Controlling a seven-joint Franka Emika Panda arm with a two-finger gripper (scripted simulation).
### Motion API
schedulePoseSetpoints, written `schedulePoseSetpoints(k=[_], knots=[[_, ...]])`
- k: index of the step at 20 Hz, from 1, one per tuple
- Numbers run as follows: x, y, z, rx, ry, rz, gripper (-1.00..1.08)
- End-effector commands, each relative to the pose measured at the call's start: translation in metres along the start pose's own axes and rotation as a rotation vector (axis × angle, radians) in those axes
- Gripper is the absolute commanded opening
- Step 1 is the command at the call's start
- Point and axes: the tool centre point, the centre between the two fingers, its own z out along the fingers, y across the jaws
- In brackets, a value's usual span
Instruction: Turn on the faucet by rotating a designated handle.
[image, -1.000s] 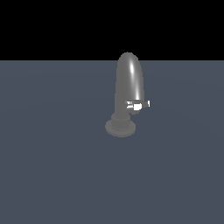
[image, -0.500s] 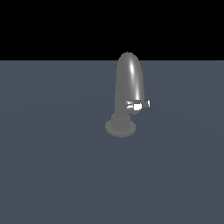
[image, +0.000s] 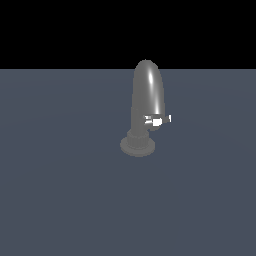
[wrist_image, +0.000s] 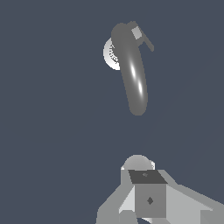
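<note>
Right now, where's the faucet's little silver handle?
In the exterior view, the handle sticks out toward that view's right from the faucet, low on its stem, just above the round base.

Dim, flat, sharp renders: a bright glare streak runs down the faucet (image: 148, 95), with no distinct shadows.

You're looking at a flat slate-grey counter (image: 60, 200) (plain, unmarked) filling the scene. Only the faucet (image: 148, 100) stands on it, its round stepped base planted near the middle of the exterior view.
</note>
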Motion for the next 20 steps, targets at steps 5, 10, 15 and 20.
schedulePoseSetpoints(k=[5,10,15,20], knots=[[0.034,-0.005,0.001,0.040,-0.110,0.093,-1.00],[0.060,-0.006,0.004,0.071,-0.196,0.164,-1.00],[0.086,-0.006,0.009,0.103,-0.283,0.237,-1.00],[0.112,-0.004,0.017,0.136,-0.372,0.311,-1.00]])
